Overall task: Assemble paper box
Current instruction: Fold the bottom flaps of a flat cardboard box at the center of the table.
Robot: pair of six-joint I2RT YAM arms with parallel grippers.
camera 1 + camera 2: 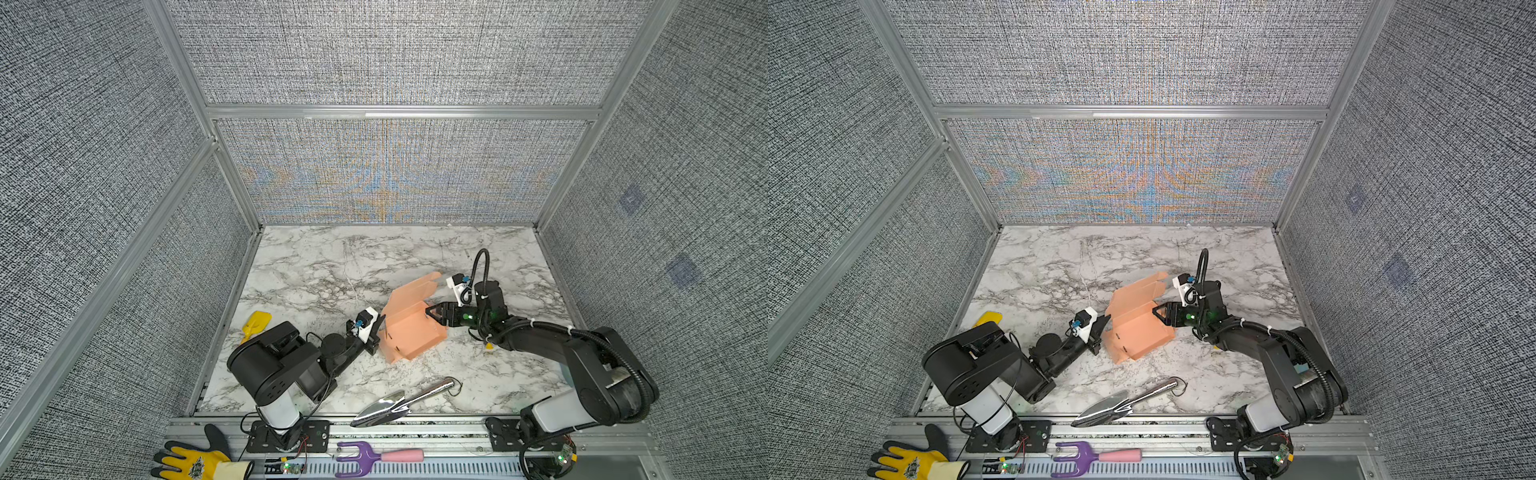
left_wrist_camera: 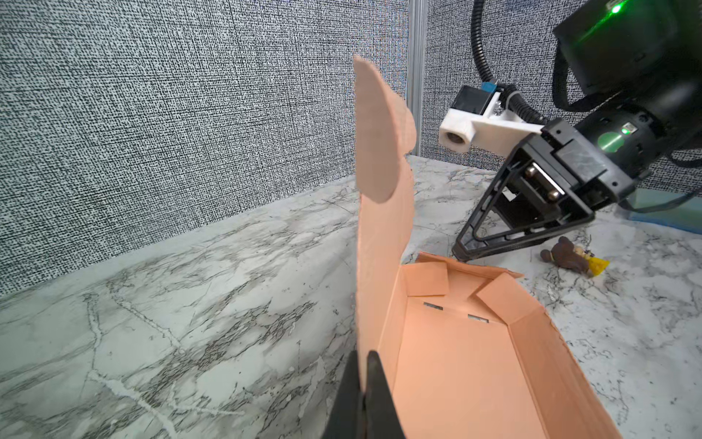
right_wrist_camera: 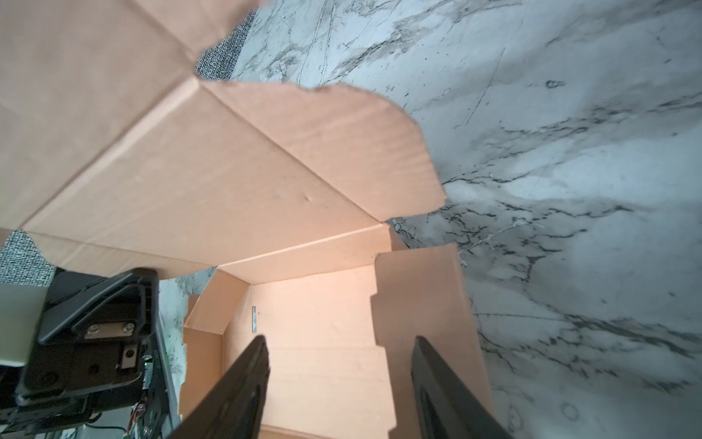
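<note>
Paper box (image 1: 409,332), 1 pc, salmon-pink, half-folded, is sitting mid marble table (image 1: 332,266) btwn 2 grippers, w/ lid panel (image 2: 380,228) standing up. Left gripper (image 1: 381,327) is pinching the panel's edge, fingers together on the cardboard. Right gripper (image 1: 428,311) is hovering at box's opposite end, jaws apart, gripping nothing. Also lying on table: 1 metal trowel (image 1: 399,403) near front edge, 1 yellow plastic scoop (image 1: 257,324) by left arm, 1 small brown toy (image 2: 568,258). On front rail: 1 purple hand fork (image 1: 357,455) w/ pink handle, 1 yellow glove (image 1: 195,461).

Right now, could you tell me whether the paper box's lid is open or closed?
Open: the paper box has its lid standing up, and its bare inside shows in both wrist views.
</note>
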